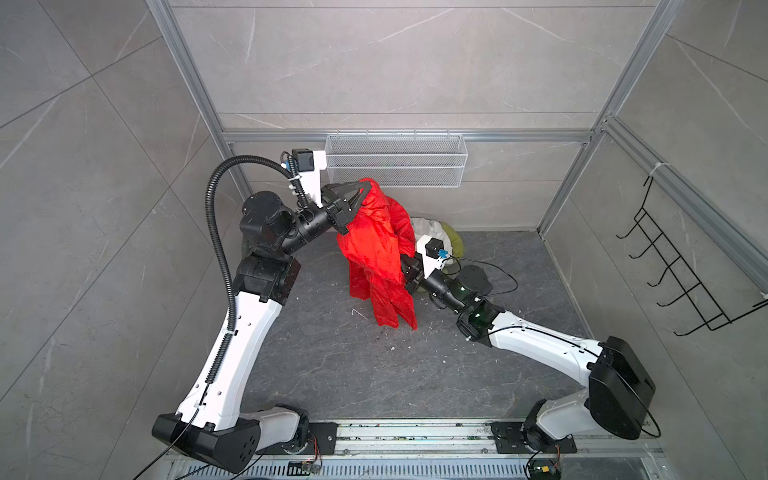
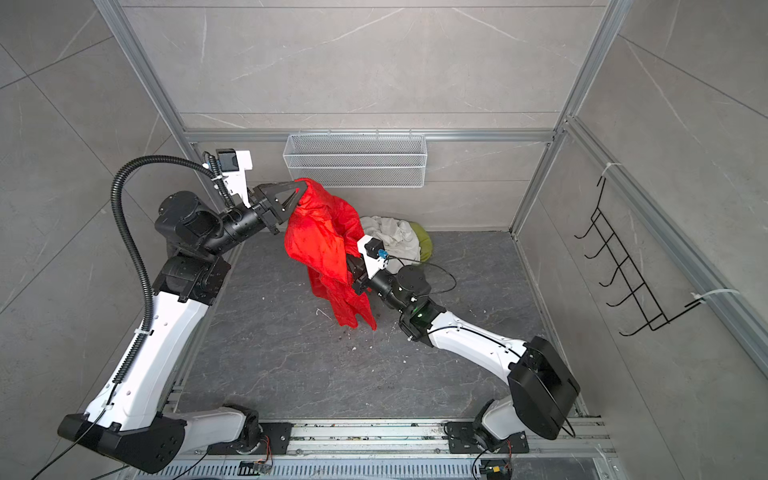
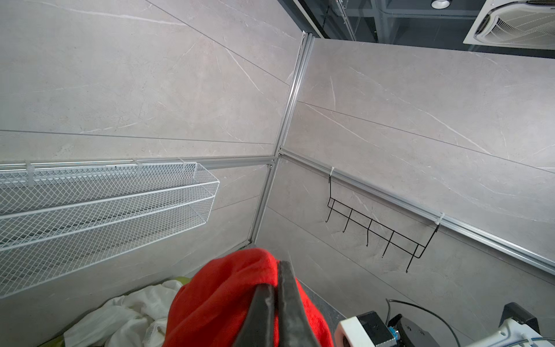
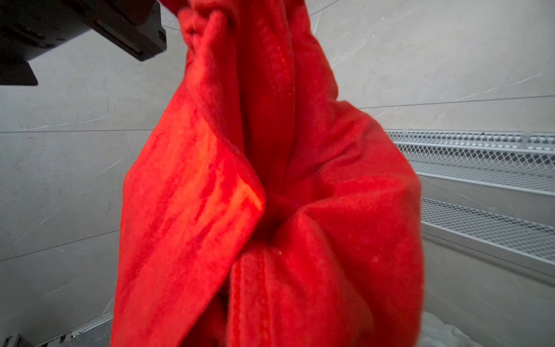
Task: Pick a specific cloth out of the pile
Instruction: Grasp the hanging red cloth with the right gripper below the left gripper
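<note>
Grey stone floor point(image 1: 332, 365) below: my left gripper point(image 1: 365, 190) pinches the cloth point(image 1: 374, 249) by its top fold at upper centre, holding it up away from the pile point(image 2: 399, 239) behind; my right gripper point(image 2: 352, 274) sits closed among the folds, probably steadying, grip unconfirmed

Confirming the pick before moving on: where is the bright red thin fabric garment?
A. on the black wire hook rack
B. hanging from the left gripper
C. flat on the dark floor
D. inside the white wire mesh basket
B: the bright red thin fabric garment hangs from the shut left gripper, while the crumpled white cloth lies on the floor.
</note>
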Robot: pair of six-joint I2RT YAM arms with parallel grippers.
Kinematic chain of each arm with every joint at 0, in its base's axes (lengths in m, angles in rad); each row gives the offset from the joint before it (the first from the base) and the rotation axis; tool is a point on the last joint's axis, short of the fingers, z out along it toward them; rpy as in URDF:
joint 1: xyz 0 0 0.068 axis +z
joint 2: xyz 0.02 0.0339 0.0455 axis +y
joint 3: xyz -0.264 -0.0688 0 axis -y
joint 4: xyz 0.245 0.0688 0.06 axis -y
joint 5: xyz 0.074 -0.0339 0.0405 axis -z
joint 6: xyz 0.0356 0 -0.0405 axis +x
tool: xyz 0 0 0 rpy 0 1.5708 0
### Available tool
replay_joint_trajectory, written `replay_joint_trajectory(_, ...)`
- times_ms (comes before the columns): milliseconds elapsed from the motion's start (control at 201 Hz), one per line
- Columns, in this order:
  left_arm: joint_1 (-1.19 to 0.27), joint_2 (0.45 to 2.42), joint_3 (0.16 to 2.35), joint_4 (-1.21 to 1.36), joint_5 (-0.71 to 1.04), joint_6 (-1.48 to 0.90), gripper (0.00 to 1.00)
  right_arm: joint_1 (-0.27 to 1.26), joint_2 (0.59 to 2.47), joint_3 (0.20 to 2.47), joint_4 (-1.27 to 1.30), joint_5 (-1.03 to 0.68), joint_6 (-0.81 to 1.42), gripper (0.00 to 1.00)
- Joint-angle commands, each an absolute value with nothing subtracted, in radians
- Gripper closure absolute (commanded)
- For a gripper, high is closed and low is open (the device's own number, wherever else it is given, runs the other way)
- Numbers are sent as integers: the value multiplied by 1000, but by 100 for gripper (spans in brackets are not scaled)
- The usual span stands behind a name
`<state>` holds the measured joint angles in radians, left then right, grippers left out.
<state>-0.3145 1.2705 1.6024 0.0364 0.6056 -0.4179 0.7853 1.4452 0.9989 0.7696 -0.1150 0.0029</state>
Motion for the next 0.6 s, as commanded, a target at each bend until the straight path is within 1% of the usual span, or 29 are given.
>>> replay_joint_trajectory(0,-318,1225,1637,56,607,-392,100,791,1380,1008,754,-97,-21,100)
replay_joint_trajectory(239,-331,1211,1643,34,617,-382,100,790,1318,1024,683,-97,-33,100)
replay_joint_trajectory(593,-455,1150,1634,-101,511,-268,100,791,1214,998,587,-95,-28,100)
